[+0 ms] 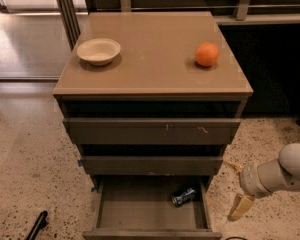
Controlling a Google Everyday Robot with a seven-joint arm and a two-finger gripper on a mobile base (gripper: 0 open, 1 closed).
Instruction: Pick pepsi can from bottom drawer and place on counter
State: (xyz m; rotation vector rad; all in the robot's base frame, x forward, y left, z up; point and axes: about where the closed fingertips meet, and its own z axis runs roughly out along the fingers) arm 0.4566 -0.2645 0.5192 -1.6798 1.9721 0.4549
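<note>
The pepsi can (183, 196) lies on its side in the open bottom drawer (152, 232), near the drawer's back right corner. My gripper (236, 186) hangs to the right of the drawer, outside it and a little right of the can. Its two tan fingers (239, 207) are spread apart and hold nothing. The tan counter (155, 69) tops the cabinet above the drawers.
A cream bowl (98, 50) sits on the counter at the left and an orange (207, 54) at the right. The two upper drawers (152, 131) are pushed in. Speckled floor surrounds the cabinet. A dark object (37, 224) lies on the floor at the lower left.
</note>
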